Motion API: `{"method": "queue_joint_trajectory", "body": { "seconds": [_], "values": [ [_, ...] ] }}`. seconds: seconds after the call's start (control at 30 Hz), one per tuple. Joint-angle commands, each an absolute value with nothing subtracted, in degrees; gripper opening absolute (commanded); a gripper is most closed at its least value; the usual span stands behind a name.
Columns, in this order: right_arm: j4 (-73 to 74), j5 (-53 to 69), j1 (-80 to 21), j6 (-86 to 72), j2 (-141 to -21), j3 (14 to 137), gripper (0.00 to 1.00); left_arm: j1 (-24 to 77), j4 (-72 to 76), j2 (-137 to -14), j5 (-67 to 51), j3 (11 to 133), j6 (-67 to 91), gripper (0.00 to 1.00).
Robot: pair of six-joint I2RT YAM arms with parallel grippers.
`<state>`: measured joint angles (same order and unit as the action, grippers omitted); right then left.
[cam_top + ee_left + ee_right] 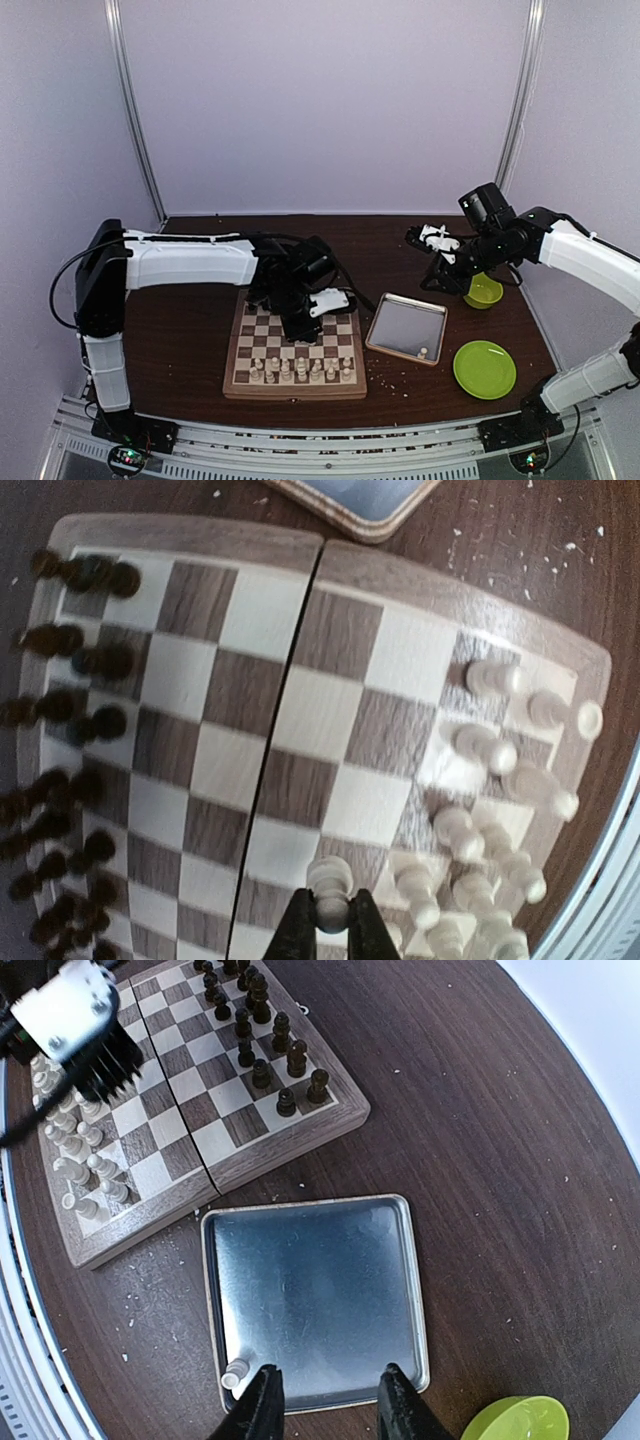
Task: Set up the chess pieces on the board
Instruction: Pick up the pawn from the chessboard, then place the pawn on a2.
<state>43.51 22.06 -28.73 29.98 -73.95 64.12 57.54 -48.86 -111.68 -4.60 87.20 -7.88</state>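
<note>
From above, the left arm reaches over the board [255,330]. Its left fingers [299,328] are down by the white chess pieces [300,370] in the near rows. The right arm hangs high over the bench [190,340]. Nothing shows in the green bowl [484,291] or on the green plate [485,369].

In the left wrist view, the left fingers pinch one white piece [330,880] tight. This looks like the step of carrying it to its square. Next it likely needs a move across the board, then a gentle drop.

In the right wrist view, the right fingers [262,1405] are partly apart and hold nothing, above the tray [320,1280]. A lone piece [235,1372] waits in the tray's corner.
</note>
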Motion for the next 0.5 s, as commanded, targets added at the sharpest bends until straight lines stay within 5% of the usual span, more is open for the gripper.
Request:
{"method": "queue_joint_trajectory", "body": {
  "seconds": [0.0,0.47],
  "values": [
    [44.14,22.97,-28.43,30.57,-74.58,64.17,0.32,55.76,-50.60,-100.76,-0.51,79.39,-2.69,0.05],
    [45.04,23.63,-28.48,31.13,-75.18,64.41,0.32,51.15,-50.91,-82.65,-2.63,58.82,6.81,0.05]
  ]
}}
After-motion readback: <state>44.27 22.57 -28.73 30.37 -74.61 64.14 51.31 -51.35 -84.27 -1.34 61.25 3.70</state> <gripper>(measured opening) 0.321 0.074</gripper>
